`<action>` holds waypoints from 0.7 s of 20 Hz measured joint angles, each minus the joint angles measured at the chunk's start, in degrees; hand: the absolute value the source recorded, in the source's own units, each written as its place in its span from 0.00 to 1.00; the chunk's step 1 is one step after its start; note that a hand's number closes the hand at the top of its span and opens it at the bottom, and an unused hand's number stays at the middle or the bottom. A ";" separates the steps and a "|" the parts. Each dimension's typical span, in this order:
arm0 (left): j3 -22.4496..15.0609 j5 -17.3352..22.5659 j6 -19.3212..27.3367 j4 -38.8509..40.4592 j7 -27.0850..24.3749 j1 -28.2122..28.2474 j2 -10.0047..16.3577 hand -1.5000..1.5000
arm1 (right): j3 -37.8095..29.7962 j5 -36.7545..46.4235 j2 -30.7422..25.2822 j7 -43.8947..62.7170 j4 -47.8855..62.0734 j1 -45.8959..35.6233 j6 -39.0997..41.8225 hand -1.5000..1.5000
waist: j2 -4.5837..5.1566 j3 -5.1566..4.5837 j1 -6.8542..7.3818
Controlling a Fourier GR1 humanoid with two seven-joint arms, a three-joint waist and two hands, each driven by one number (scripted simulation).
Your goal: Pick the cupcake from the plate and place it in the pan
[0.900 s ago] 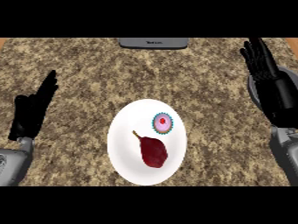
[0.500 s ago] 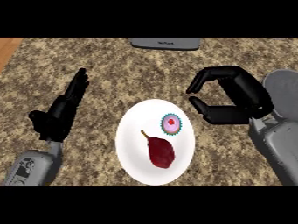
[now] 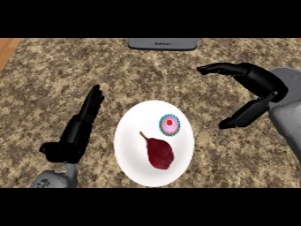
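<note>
Cupcake (image 3: 170, 125) sits on the white plate (image 3: 129, 141), in its upper right part, just beside a dark red fruit (image 3: 159, 153). Right hand (image 3: 265, 86) is right of the plate and apart from it, thumb and fingers spread wide, holding nothing. Left hand (image 3: 77, 132) is left of the plate, fingers straight.

You get open counter (image 3: 211, 152) right of the plate (image 3: 129, 137); the left hand (image 3: 80, 130) stands close on the plate's left; on the plate, red fruit (image 3: 159, 152) lies just beside the cupcake (image 3: 169, 125).
</note>
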 measured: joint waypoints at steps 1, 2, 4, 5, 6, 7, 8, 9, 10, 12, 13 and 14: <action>-0.30 -0.13 0.09 -0.54 0.10 0.53 -0.28 0.50 | 0.25 1.64 -0.19 -1.30 1.24 -1.23 0.63 0.00 | -0.06 -0.01 -0.08; -0.22 -0.09 0.04 -0.86 0.23 0.72 -0.31 0.50 | 0.65 2.97 -0.30 -1.39 1.75 -2.70 1.17 0.00 | -0.11 0.00 -0.19; -0.19 0.01 -0.46 -1.51 -0.27 1.91 -0.09 0.50 | 1.42 4.61 -0.18 0.61 1.94 -5.89 2.44 0.00 | -0.25 -0.03 -0.36; 0.30 0.38 -1.00 -1.30 -0.44 1.78 0.18 0.50 | 2.44 6.36 0.46 0.92 2.28 -7.10 2.27 0.00 | -0.26 -0.04 -0.39; 0.78 0.78 -1.53 -1.20 -0.64 1.76 0.42 0.50 | 3.06 7.61 0.57 1.31 2.67 -8.48 2.85 0.00 | -0.27 -0.05 -0.44; 0.81 0.72 -1.79 -0.37 -1.46 1.96 0.22 0.50 | 3.68 9.01 0.74 1.45 3.32 -9.85 3.30 0.00 | -0.26 -0.06 -0.49; 0.87 0.83 -1.91 -0.46 -1.33 2.03 0.16 0.50 | 4.80 10.55 0.86 1.80 3.13 -10.37 3.71 0.00 | -0.30 -0.07 -0.60; 0.65 0.57 -1.76 -1.24 -1.18 2.48 0.15 0.50 | 6.04 12.12 1.59 2.78 3.03 -11.05 3.62 0.00 | -0.36 -0.06 -0.59; 0.92 0.43 -1.63 -0.60 -1.25 2.01 -0.01 0.50 | 7.13 13.62 2.12 3.67 3.02 -11.99 3.77 0.00 | -0.35 -0.06 -0.69; 0.68 -0.09 -1.28 -0.34 -1.31 1.95 -0.46 0.50 | 9.55 16.98 3.32 5.12 3.80 -13.92 3.98 0.00 | -0.33 -0.07 -0.63; 0.53 -0.13 -1.26 -0.74 -0.80 1.96 -0.51 0.50 | 11.15 19.00 3.55 5.63 3.85 -14.49 4.06 0.00 | -0.35 -0.07 -0.58; 0.33 -0.29 -1.15 -0.90 -0.79 2.25 -0.70 0.50 | 12.45 20.87 4.12 6.08 4.12 -15.24 3.95 0.00 | -0.35 -0.07 -0.54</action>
